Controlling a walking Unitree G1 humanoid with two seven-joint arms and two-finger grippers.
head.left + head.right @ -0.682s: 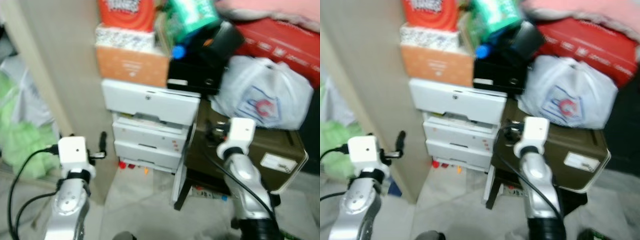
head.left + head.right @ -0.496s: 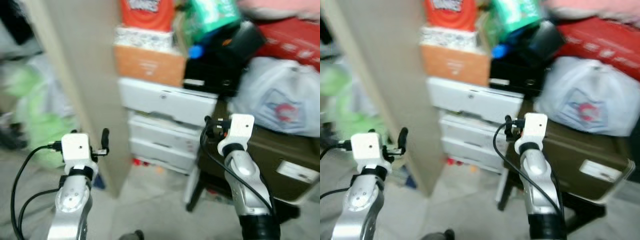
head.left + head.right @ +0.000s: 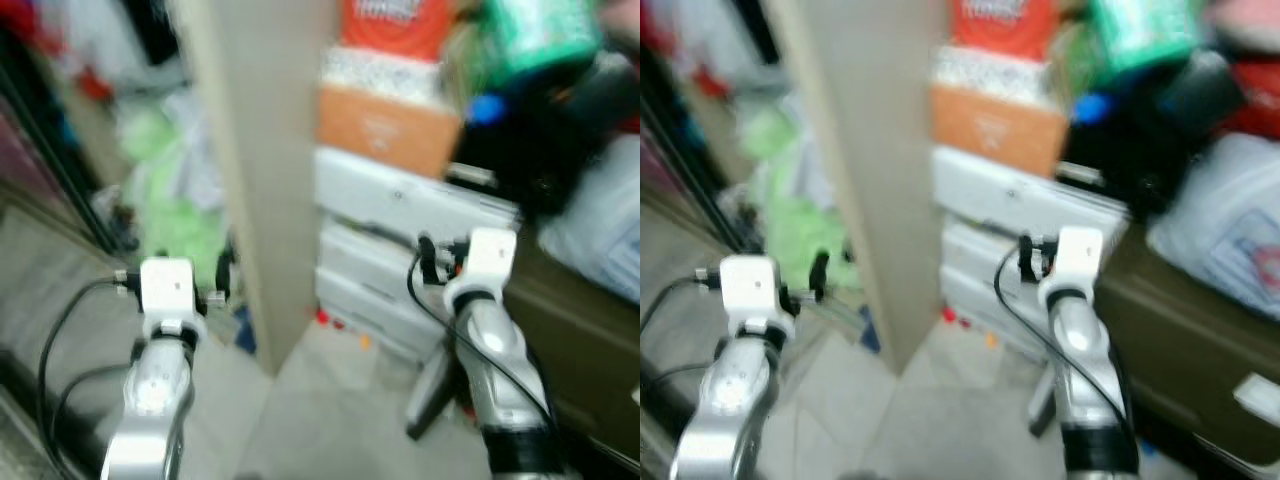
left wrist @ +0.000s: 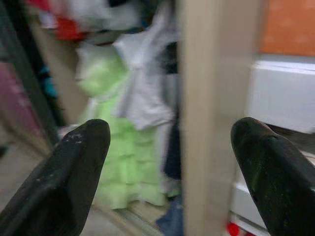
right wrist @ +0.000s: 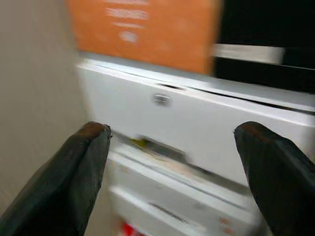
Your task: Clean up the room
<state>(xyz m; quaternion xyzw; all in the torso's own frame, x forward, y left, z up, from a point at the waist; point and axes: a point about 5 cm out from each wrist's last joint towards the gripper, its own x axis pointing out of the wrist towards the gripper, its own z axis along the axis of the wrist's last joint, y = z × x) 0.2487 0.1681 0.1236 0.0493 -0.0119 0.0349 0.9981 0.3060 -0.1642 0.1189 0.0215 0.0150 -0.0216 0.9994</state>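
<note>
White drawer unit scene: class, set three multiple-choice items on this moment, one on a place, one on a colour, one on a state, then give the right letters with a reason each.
1. What rests directly on top of the white drawer unit?
A. an orange box
B. a green cloth
C. a grey cable

2. What colour is the pile of cloth to the robot's left of the beige panel?
A. red
B. light green
C. black

3. How do the fingers of the right tool stand?
A. shut on a drawer handle
B. shut with nothing held
C. open, holding nothing

Key: 1 A, the orange box sits on the unit's top; 2 B, the left wrist view shows it pale green; 3 C, the right wrist view shows the fingers wide apart before the drawers.
</note>
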